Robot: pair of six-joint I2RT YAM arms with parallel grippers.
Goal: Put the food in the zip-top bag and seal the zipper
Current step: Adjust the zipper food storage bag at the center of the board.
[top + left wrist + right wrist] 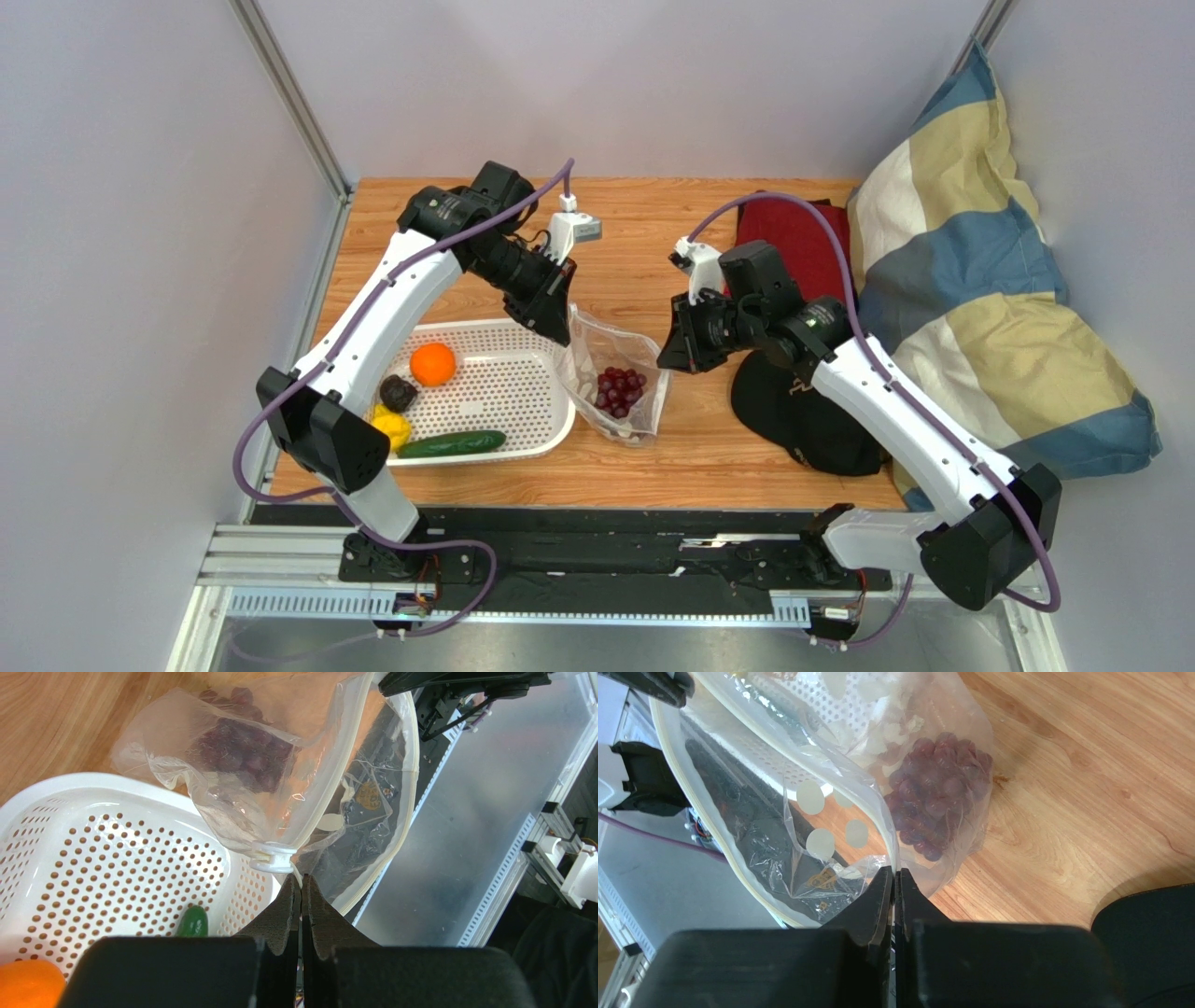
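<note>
The zip-top bag (615,381) lies right of the white basket with its mouth held open; the dark red grape bunch (619,388) is inside it (242,745) (939,794). My left gripper (561,325) is shut on the bag's left mouth edge (302,880). My right gripper (668,353) is shut on the right mouth edge (894,873). The zipper (407,777) runs as a pale strip round the open mouth. The orange (432,364), dark purple fruit (397,394), lemon (389,426) and cucumber (452,444) lie in the basket.
The white perforated basket (540,367) stands at the left, touching the bag. A black cap (807,413) lies under my right arm. A dark red cloth (794,224) and a striped pillow (982,280) are at the back right.
</note>
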